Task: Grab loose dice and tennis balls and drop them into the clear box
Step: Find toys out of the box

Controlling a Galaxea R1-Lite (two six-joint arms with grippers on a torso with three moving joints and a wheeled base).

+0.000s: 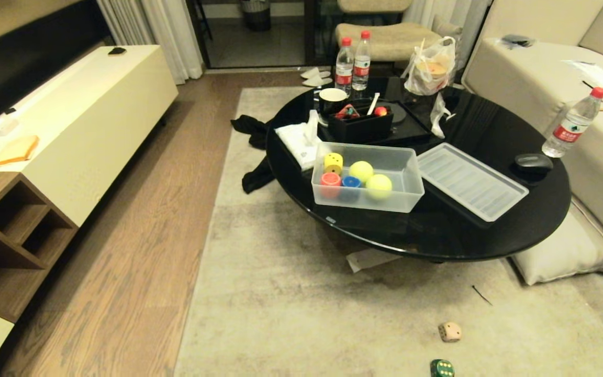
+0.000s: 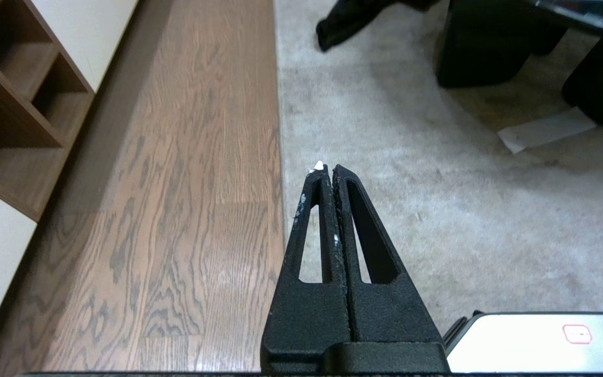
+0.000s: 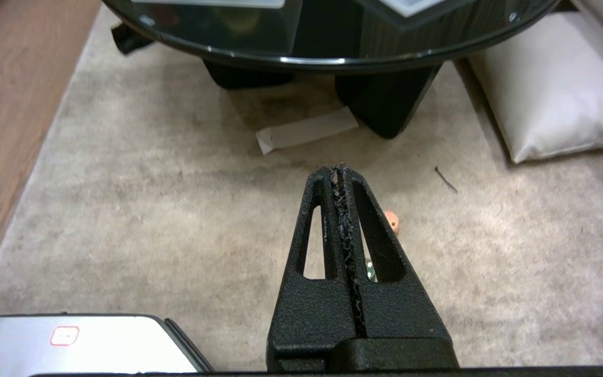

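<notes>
The round worktop is glossy black, mirror-smooth. On it sits the clear box of frosted plastic, with fuzzy tennis balls inside and its ribbed lid alongside. Matt, short-piled carpet meets grained wood floor. Each end effector is rough-textured black plastic.

Cream die — dark-green die.

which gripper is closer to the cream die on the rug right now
Right. The right gripper, shut, hangs over the rug with the cream die just beside its fingers. The left gripper, shut, hangs at the rug's edge by the wood floor; no die shows there.
</notes>
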